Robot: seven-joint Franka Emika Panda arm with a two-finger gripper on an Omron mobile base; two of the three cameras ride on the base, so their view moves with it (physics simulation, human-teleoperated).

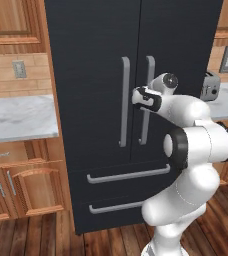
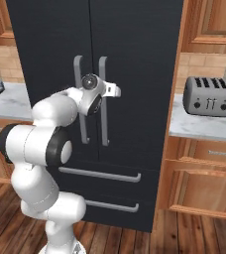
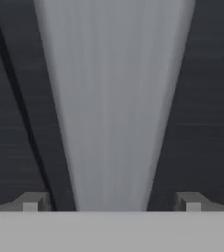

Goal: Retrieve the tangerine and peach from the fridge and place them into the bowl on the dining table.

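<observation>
I am at the fridge [image 1: 96, 75], and both of its tall black doors are shut. My tool [image 3: 111, 204] is wide open and holds nothing. In the hand view a grey door handle [image 3: 114, 108] runs right between my two fingers [image 3: 33, 202], one finger on each side of it. From the side views my hand sits up against the right door's handle [image 2: 104, 104], just beside the left one [image 2: 79, 99].

The tangerine and the peach must be inside the fridge, behind the shut doors, so I cannot see them. The red bowl and the dining table are somewhere else in the room.

I think I am on the very first step: getting the fridge open. Next I need to close my tool on the handle so it holds tight. Then I must pull back and swing out, so the door turns on its hinge. If I pull too straight, I think my fingers could slip off the bar. A toaster [image 2: 209, 95] sits on the bench [image 2: 204, 126] to the right, well away from me.
</observation>
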